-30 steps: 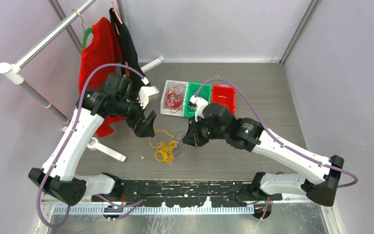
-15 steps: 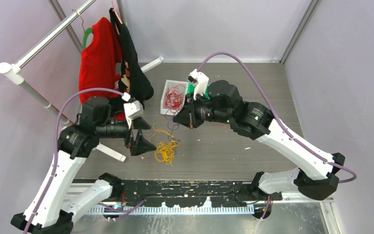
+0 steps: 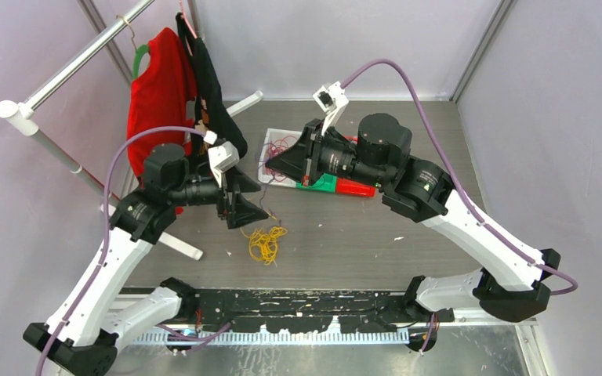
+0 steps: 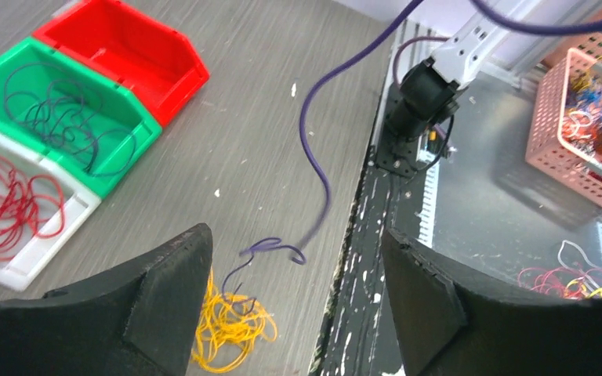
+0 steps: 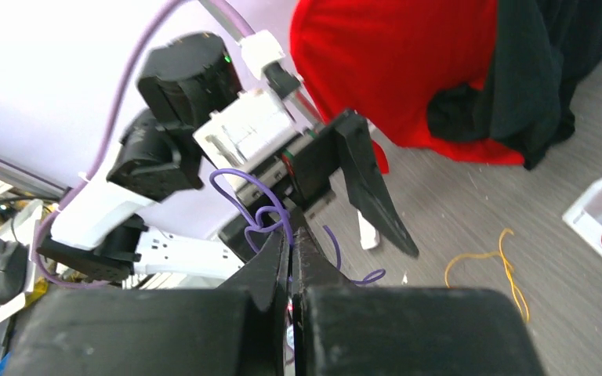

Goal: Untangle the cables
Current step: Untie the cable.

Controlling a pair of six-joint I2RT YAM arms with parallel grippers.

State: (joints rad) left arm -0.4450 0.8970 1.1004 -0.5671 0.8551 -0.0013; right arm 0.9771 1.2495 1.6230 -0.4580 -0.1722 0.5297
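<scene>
The left arm rises from its base at the lower left of the top view, bends at an elbow in the left-centre, and reaches rightward. The left gripper (image 3: 252, 200) points toward the middle of the table (image 3: 376, 235), and its jaws stand wide apart with nothing in them. The right arm climbs from the lower right, folds over near the upper middle and stretches leftward. The right gripper (image 5: 291, 239) is level and aimed at the left gripper, with its fingers pressed together on the purple cable (image 4: 273, 245).

In the left wrist view the purple cable passes between the two spread fingers without touching either. It drops from the top of the frame, its long axis near vertical. Its free end curls just above the tabletop, beside the yellow cables (image 3: 265, 244). These lie in a loose heap on the table, below and between the two grippers in the top view.

Farther back three bins stand side by side. The white bin (image 4: 47, 243) holds red cables (image 4: 8, 207), and the green bin (image 4: 145, 129) holds dark cables (image 4: 55, 117). Beyond them is the red bin (image 4: 137, 59).
</scene>
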